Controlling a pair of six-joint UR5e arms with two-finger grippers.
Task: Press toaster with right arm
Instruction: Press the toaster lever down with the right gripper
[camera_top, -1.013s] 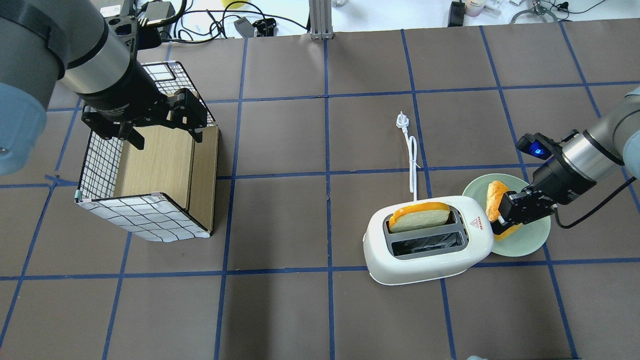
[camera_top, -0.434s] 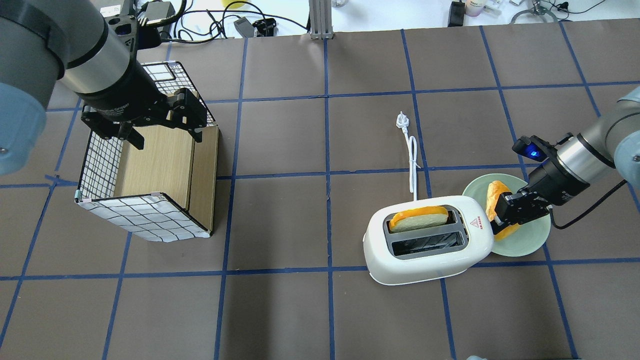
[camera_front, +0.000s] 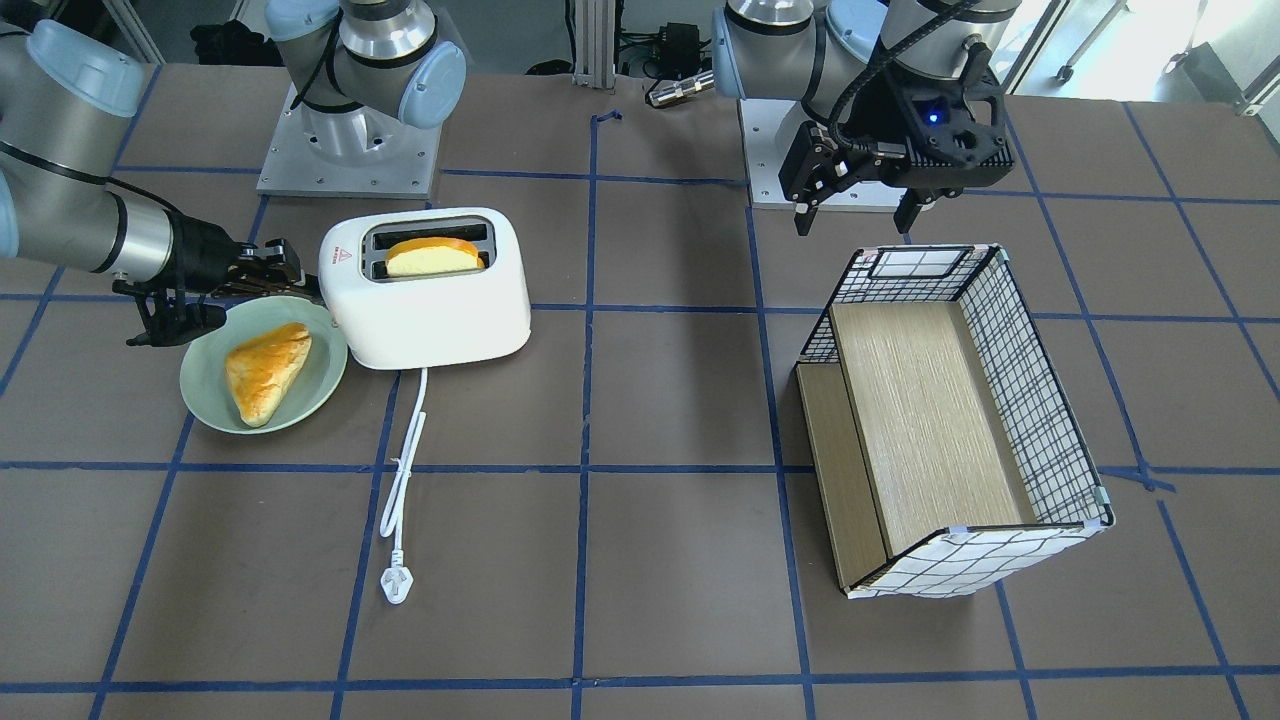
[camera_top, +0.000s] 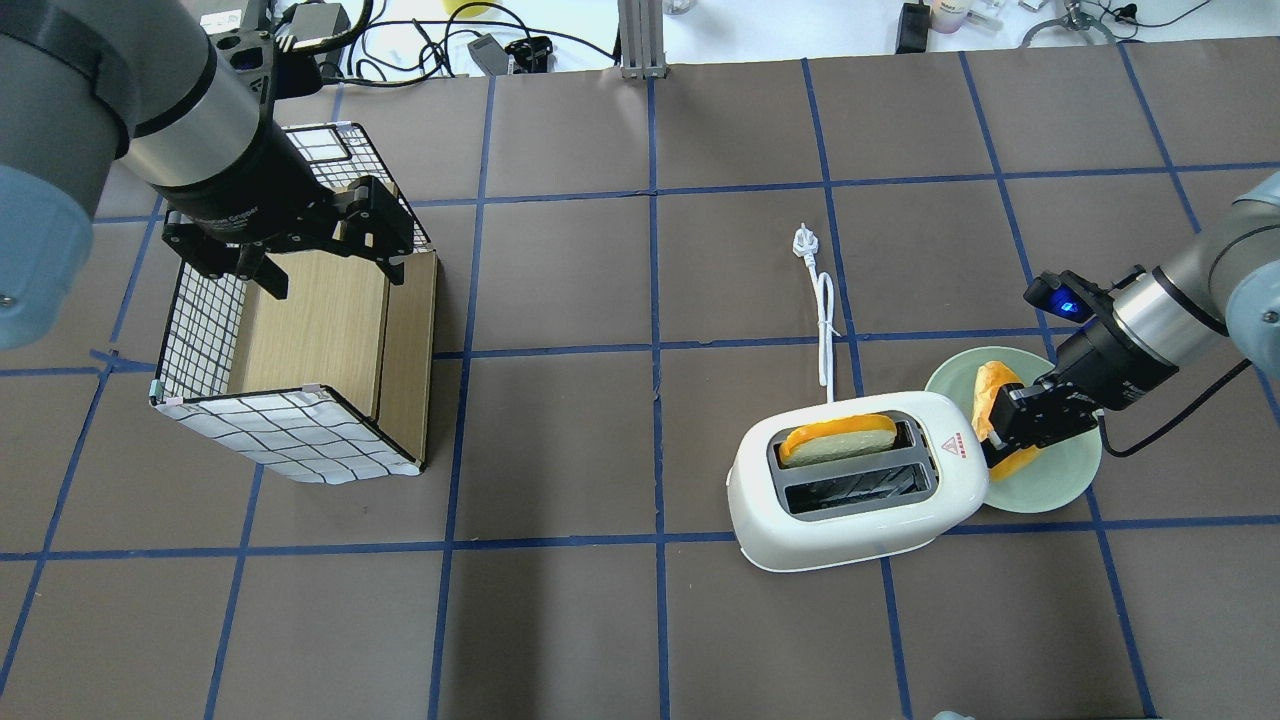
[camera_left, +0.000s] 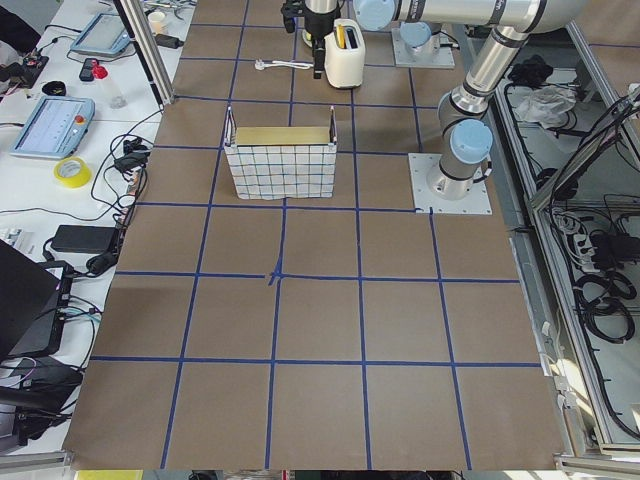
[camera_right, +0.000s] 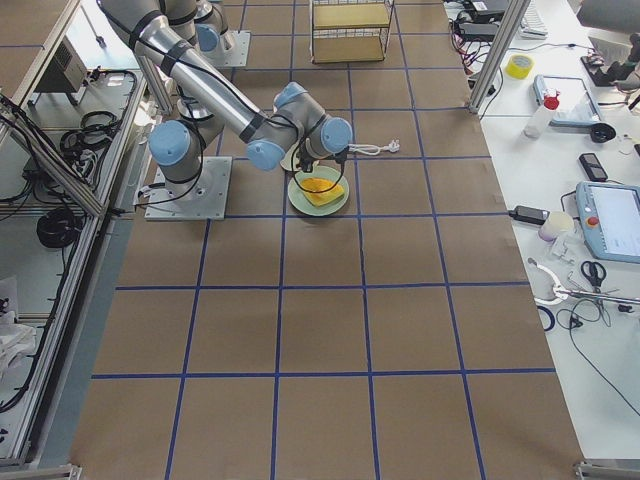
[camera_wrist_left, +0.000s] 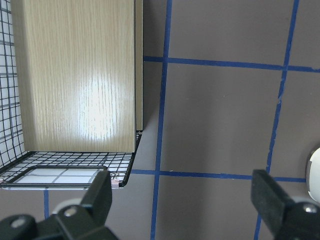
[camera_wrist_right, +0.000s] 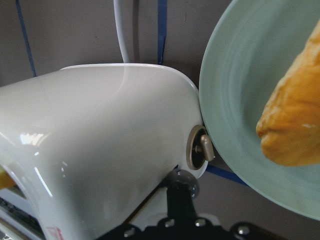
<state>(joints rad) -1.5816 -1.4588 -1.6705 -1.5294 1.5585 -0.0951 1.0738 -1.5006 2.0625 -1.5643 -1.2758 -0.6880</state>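
White toaster (camera_top: 850, 490) stands just beside the green plate (camera_top: 1060, 490). I see the right gripper (camera_top: 1003, 430), fingers drawn together, at its end; the left gripper (camera_top: 335, 278) hangs over the box (camera_top: 290, 440), fingers spread wide.

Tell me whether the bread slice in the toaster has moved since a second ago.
Yes. The bread slice has sunk deeper into its slot, judged against the top of the toaster.

Left claw (camera_top: 335, 283) hangs spread wide; right claw (camera_top: 1000, 440) pinched closed.
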